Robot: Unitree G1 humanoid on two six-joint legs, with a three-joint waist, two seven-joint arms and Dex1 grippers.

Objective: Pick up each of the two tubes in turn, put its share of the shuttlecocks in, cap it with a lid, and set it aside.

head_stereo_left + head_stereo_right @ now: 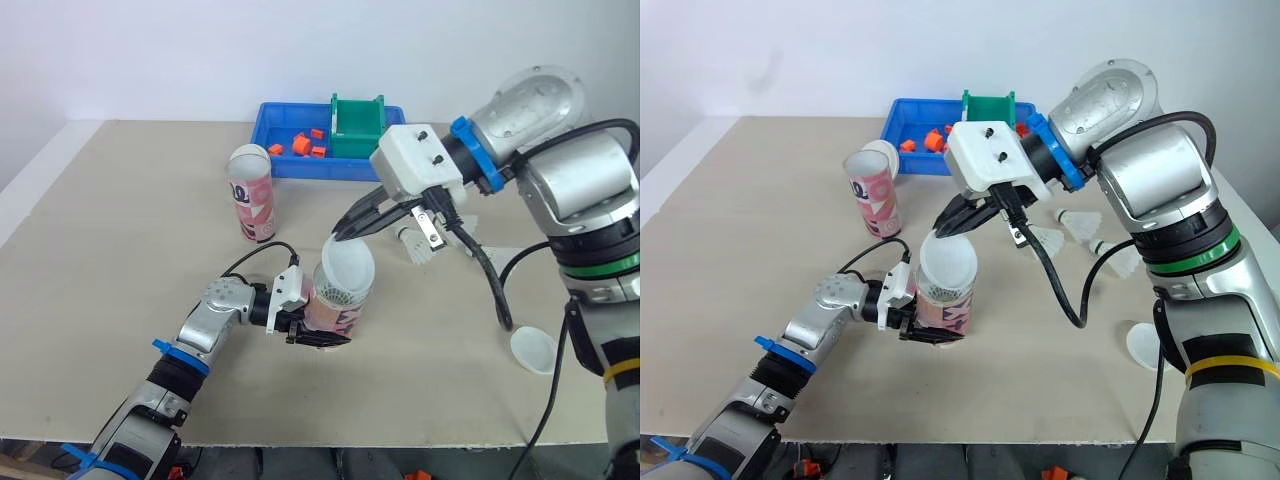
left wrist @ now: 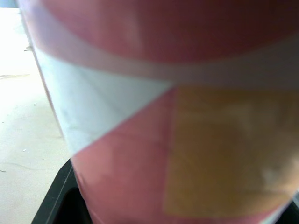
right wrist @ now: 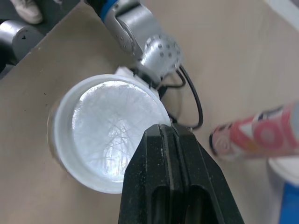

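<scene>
A pink patterned tube [image 1: 335, 316] stands near the table's front middle, with my left gripper [image 1: 318, 324] shut on its lower part; the tube's wall [image 2: 187, 116] is right up against the left wrist camera. My right gripper [image 1: 341, 234] is shut on the rim of a translucent white lid [image 1: 348, 267], which sits tilted over the tube's mouth. From the right wrist the lid [image 3: 112, 133] hides the opening. A second pink tube [image 1: 254, 205] stands upright further back to the left, white at its top. Loose shuttlecocks [image 1: 1080, 218] lie on the table to the right.
A blue bin [image 1: 285, 165] with orange pieces and a green box [image 1: 357, 125] sits at the back of the table. Another white lid [image 1: 533, 350] lies at the front right. A black cable hangs from my right arm over the table.
</scene>
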